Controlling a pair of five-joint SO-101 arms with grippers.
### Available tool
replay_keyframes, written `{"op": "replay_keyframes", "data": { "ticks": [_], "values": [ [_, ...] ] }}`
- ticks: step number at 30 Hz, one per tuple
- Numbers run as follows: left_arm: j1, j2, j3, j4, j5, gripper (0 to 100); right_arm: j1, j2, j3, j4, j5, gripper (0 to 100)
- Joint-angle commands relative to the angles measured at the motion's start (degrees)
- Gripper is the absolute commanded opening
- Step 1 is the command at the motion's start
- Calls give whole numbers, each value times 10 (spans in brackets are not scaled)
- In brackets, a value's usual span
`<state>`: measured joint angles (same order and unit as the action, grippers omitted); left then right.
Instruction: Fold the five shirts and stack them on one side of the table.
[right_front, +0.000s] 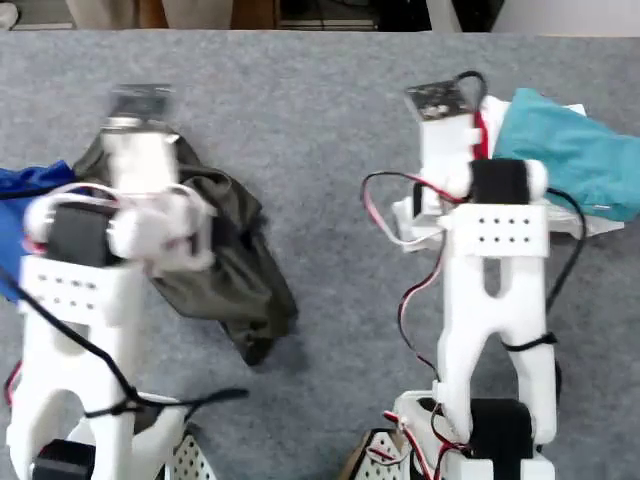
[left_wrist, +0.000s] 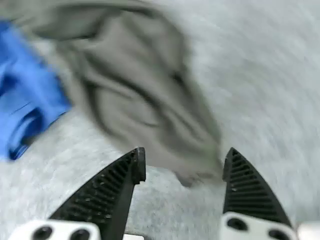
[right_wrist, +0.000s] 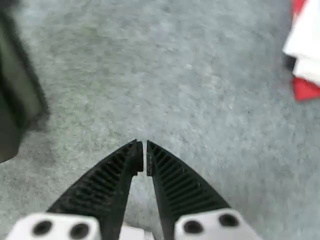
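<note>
"one crumpled dark green cloth shirt (right_front: 240, 270) lies on the grey felt table (right_front: 330, 120). why there?"
"it's not folded yet, i think. the left claw (left_wrist: 185, 162) hangs wide open over it. the right claw (right_wrist: 145, 150) is pinched together, empty, near the folded teal cloth shirt (right_front: 570, 150)."

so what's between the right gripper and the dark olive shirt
Bare grey table, seen in the right wrist view, separates the right gripper from the dark olive shirt.
</note>
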<state>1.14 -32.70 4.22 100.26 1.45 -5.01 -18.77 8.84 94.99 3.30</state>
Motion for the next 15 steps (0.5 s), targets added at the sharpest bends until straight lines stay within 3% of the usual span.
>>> {"op": "replay_keyframes", "data": {
  "ticks": [1, 4, 7, 11, 15],
  "values": [
    [-165, -11, -9, 3, 6, 264, -60, 23, 1, -32, 3, 34],
    [-250, -7, 69, -46, 6, 264, -117, 87, -3, -48, 2, 41],
    [-280, -12, 197, -144, 6, 264, -175, 163, -25, -56, 1, 134],
    [-257, -12, 344, -260, 9, 261, -247, 245, -98, -43, 1, 309],
    [-209, -11, 425, -324, 10, 260, -299, 304, -194, -19, 1, 349]
  ]
}}
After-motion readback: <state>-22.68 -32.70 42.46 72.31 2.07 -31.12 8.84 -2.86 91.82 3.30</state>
